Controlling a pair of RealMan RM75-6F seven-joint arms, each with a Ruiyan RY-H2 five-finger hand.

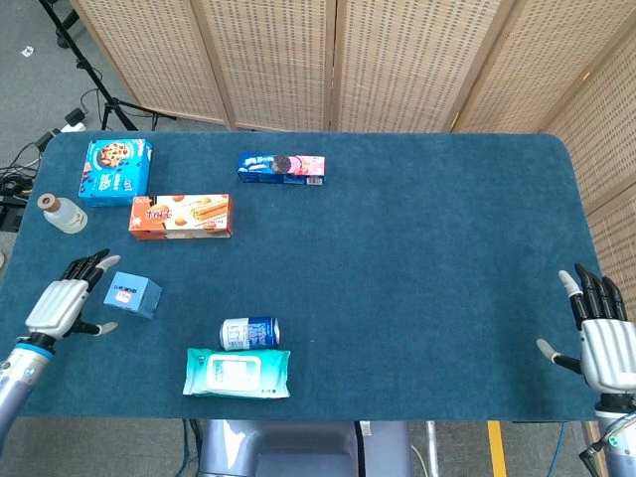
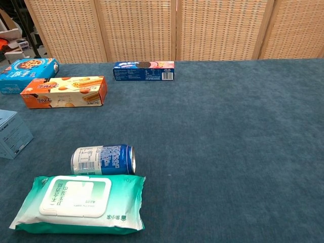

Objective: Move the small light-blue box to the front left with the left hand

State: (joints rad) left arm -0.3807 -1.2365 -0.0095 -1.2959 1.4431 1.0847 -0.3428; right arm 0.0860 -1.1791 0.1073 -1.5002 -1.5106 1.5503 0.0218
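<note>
At lower left of the head view, the left hand (image 1: 62, 304) is held open just beside the small light-blue box (image 1: 133, 294). The right hand (image 1: 599, 331) is held open at lower right.

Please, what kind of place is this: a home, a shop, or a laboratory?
Most likely a robot laboratory or recording studio, not a home. The blue-covered table stands before woven folding screens; tripod legs and cables lie on the grey floor; groceries such as the orange biscuit box are set out as test items.
</note>
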